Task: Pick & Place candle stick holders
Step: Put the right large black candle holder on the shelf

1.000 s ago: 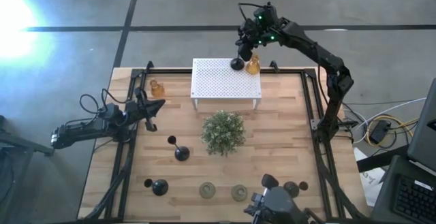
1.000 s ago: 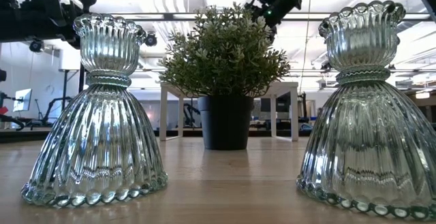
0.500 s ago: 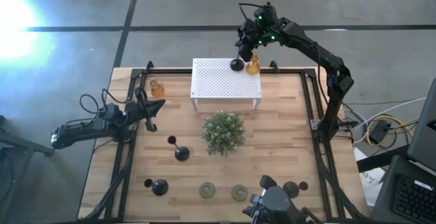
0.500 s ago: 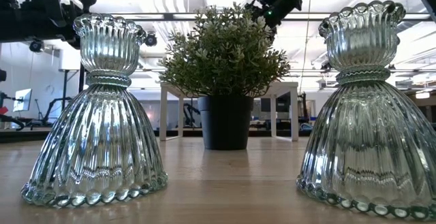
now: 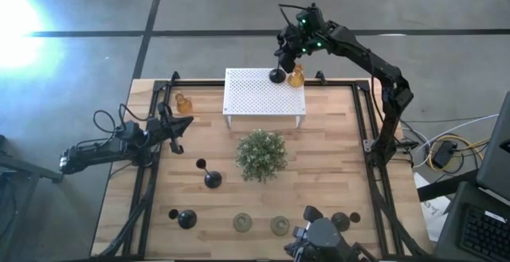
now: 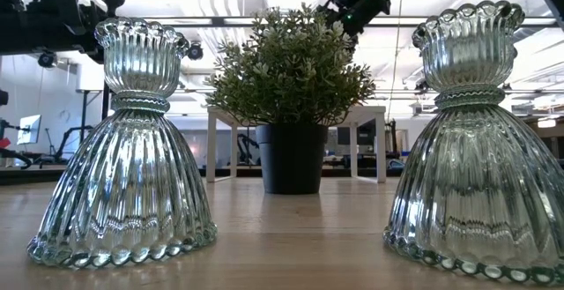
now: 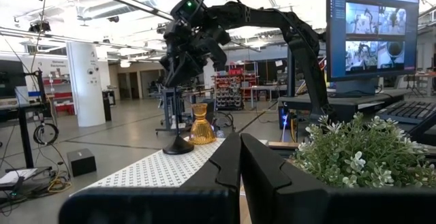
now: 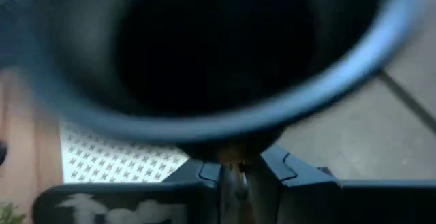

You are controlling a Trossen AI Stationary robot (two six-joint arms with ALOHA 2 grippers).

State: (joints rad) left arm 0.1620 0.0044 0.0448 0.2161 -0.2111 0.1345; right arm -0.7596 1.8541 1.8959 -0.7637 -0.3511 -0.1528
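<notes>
Right hand (image 5: 280, 61) at black holder (image 5: 277, 75) on white stand (image 5: 263, 95); fast release could knock amber holder (image 5: 296, 76). Left hand (image 5: 177, 127) pressed together, idle.

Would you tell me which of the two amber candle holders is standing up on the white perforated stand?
The amber holder at the stand's far right corner, beside a black holder; the other amber one sits on the table.

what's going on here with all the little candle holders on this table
The right pincer is over the far edge of the white perforated stand, on the thin stem of a tall black round-based candle holder that stands there beside an amber glass bell-shaped holder. Whether it is gripping or letting go is unclear. The left pincer waits shut at the table's left side. Other holders remain on the wooden table around the bushy green plant.
</notes>
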